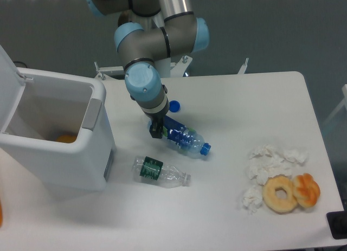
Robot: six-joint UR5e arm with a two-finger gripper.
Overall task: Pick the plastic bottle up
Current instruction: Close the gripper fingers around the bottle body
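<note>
The plastic bottle point(184, 137) lies on its side on the white table point(244, 99). It is clear, with a blue label and a blue cap point(205, 149) pointing toward the lower right. My gripper point(158, 129) points straight down at the bottle's base end, with its dark fingers point(155, 132) at or touching that end. The wrist hides the gap between the fingers, but they are open, not closed on the bottle.
A second clear bottle with a dark green label band point(160, 172) lies just in front. A loose blue cap point(174, 105) sits behind the gripper. A white bin point(95, 148) stands at the left. Crumpled tissues point(268, 163), a doughnut point(280, 194) and a pastry point(307, 189) lie at the right.
</note>
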